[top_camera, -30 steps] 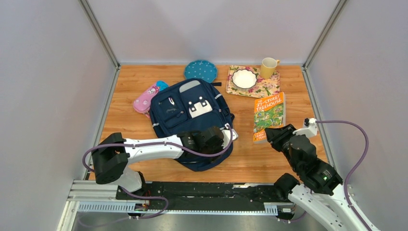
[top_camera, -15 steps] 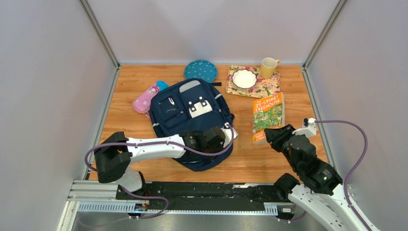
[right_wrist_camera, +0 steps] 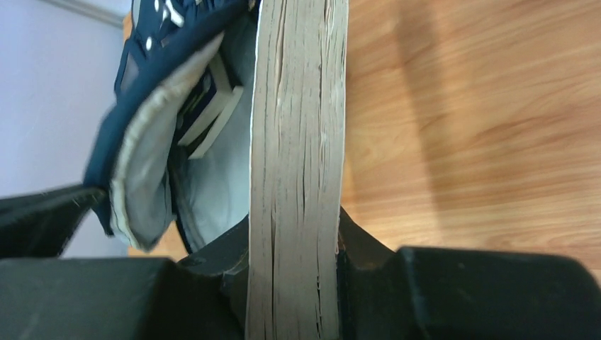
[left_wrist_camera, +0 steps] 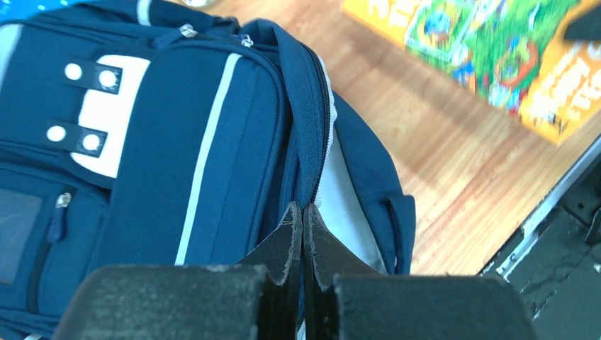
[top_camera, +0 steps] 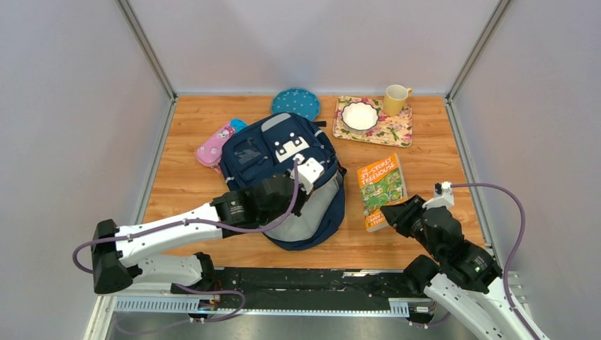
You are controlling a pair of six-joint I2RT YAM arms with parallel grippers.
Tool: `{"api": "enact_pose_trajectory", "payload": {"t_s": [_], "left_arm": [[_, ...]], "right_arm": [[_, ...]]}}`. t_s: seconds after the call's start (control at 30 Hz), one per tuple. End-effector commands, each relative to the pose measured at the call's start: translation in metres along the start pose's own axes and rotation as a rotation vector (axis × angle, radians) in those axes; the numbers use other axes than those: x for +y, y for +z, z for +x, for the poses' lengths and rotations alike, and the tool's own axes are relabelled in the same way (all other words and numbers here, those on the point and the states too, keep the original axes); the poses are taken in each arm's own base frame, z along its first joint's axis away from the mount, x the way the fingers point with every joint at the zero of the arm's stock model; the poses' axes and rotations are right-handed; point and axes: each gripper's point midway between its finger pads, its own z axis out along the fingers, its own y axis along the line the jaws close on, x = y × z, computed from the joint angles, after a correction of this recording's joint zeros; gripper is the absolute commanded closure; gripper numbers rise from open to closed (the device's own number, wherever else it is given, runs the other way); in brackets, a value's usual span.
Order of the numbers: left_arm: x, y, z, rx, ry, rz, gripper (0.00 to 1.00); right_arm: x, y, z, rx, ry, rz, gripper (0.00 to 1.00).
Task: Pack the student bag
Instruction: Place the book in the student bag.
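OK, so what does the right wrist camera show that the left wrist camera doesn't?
Only the right wrist view: the book seen page-edge on, clamped in the right pincer, and the student bag with its mouth open, showing pale lining and something boxy inside. Only the left wrist view: the bag's front with its white patch, the book's colourful cover, and the left pincer shut at the flap's zip edge. Both: the bag, the book and the wooden table.

My arms (top_camera: 170, 227) are white shells with black joints; a purple cable (top_camera: 521, 205) loops along each. My left gripper (left_wrist_camera: 302, 216) is matte black, its fingers (left_wrist_camera: 283, 248) wedge-shaped and scuffed.
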Motion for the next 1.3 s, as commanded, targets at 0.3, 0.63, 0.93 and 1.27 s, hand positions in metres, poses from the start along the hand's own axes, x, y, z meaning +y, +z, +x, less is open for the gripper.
{"api": "enact_pose_trajectory", "payload": {"t_s": [0.3, 0.63, 0.93, 1.27], "left_arm": [[0.030, -0.053, -0.114, -0.373, -0.111, -0.080, 1.00], [0.017, -0.051, -0.124, -0.395, -0.138, -0.018, 1.00], [0.012, -0.052, -0.124, -0.400, -0.160, 0.013, 1.00], [0.010, -0.061, -0.126, -0.420, -0.200, 0.046, 1.00]], "right_arm": [[0.108, -0.014, 0.057, 0.381, 0.313, -0.542, 1.00], [0.153, 0.003, 0.067, 0.507, 0.354, -0.672, 1.00], [0.193, 0.058, 0.065, 0.516, 0.381, -0.674, 1.00], [0.209, 0.175, 0.090, 0.472, 0.465, -0.571, 1.00]]}}
